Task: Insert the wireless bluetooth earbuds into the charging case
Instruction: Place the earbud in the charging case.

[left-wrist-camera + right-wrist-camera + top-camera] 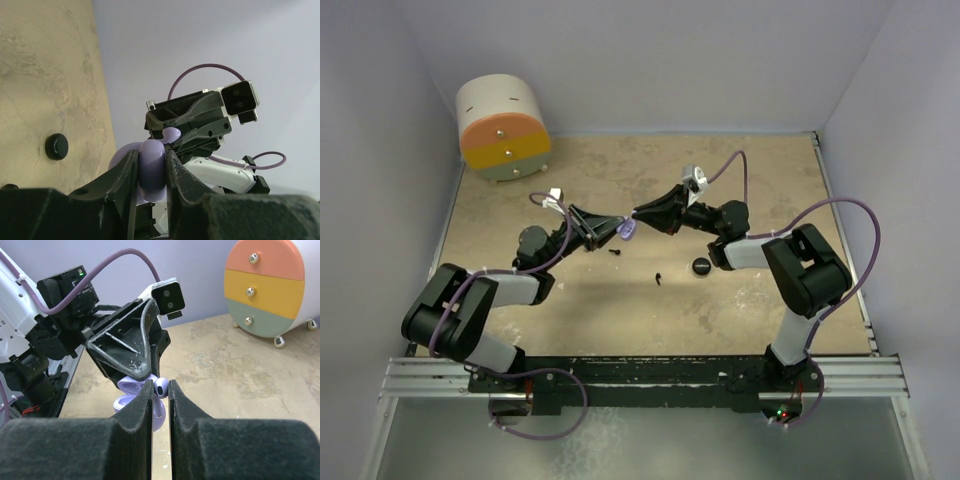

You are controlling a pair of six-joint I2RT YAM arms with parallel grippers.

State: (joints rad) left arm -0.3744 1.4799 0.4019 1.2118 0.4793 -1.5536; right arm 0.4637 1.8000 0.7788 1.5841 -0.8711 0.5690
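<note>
Left fingers: we see them clamped on the charging case, raised above the middle of the counter and pointing toward 3 o'clock.
Left grip, close up: in the left wrist view the left fingers press on both sides of the rounded, pale lavender charging case.
Right fingers: we see them closed, pinching a lavender earbud, and reaching toward 9 o'clock to meet the left arm tip to tip.
Right grip, close up: the right fingers are nearly together, with the lavender earbud peeking out at their tips.
Earbud against case: the lavender earbud sits just at the top of the charging case. We cannot tell whether they touch.
Case lid: from the right wrist view it looks open to us, with two lavender lobes showing, though the fingers hide much of it.
Black earbuds: two lie on the counter. One is just at 6 o'clock of the charging case, and the other is farther out at 5 o'clock.
Black round disc: it lies flat on the counter at 4 o'clock of the charging case, apart from both black earbuds. It also shows in the left wrist view.
Drawer unit: it is a round-fronted set of orange, yellow and green drawers, in the counter's 10 o'clock corner, well apart from everything else.
</note>
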